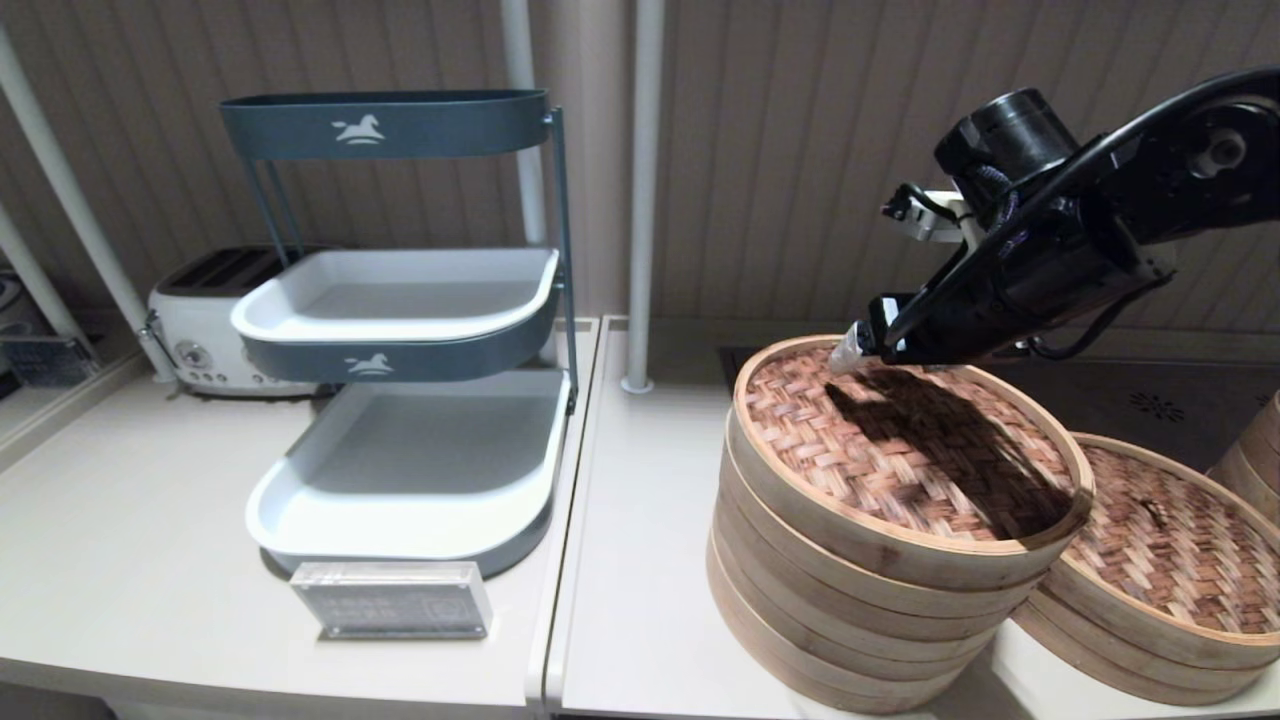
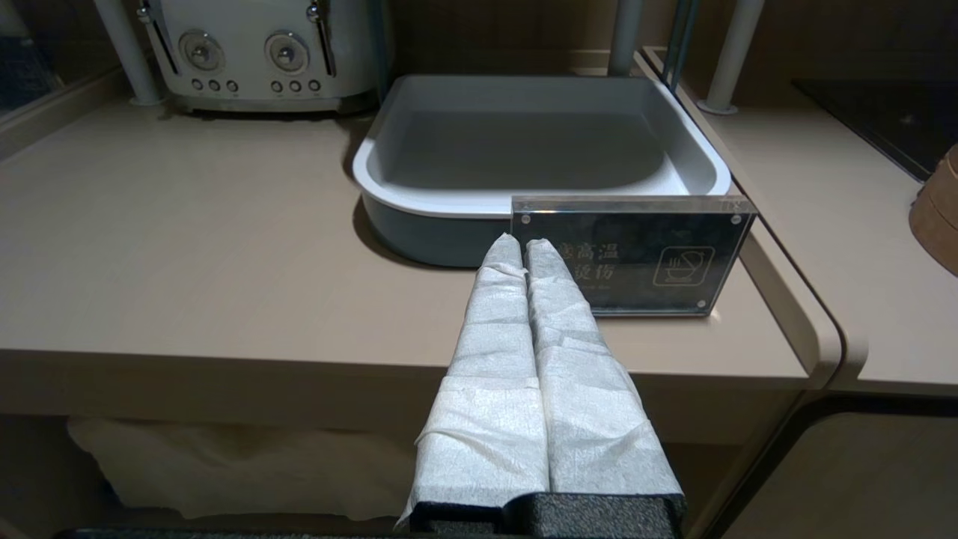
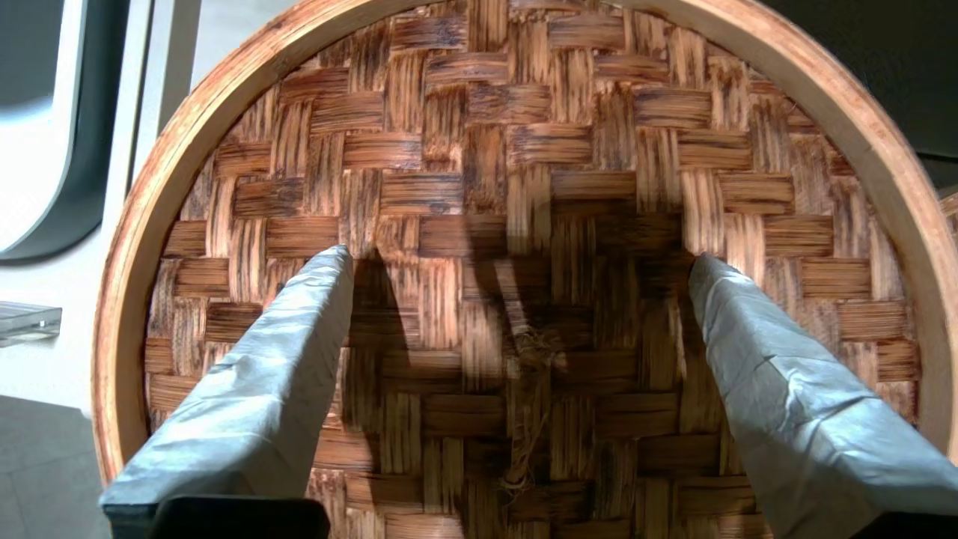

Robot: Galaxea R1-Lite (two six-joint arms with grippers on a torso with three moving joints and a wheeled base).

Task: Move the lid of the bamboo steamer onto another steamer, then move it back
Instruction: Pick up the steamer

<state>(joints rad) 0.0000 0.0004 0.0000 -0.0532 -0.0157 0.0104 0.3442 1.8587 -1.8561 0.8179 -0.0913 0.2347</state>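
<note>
The bamboo steamer lid (image 1: 905, 450), woven reddish-tan with a pale rim band, lies on the taller steamer stack (image 1: 850, 610) right of centre. My right gripper (image 1: 855, 352) hovers just over the lid's far side and casts a shadow across the weave. In the right wrist view this gripper (image 3: 518, 258) is open, with a wrapped finger on either side of the small loop handle (image 3: 528, 359) and nothing held. The other steamer (image 1: 1170, 580), low and wide with its own woven lid, stands close beside the stack on the right. My left gripper (image 2: 524, 243) is shut and parked low before the counter's front edge.
A three-tier rack (image 1: 400, 330) with grey-white trays stands at the left, with a toaster (image 1: 200, 320) behind it. An acrylic sign (image 1: 392, 600) stands before the lowest tray. A white pole (image 1: 640, 200) rises behind the stack. A third steamer (image 1: 1255, 440) shows at the right edge.
</note>
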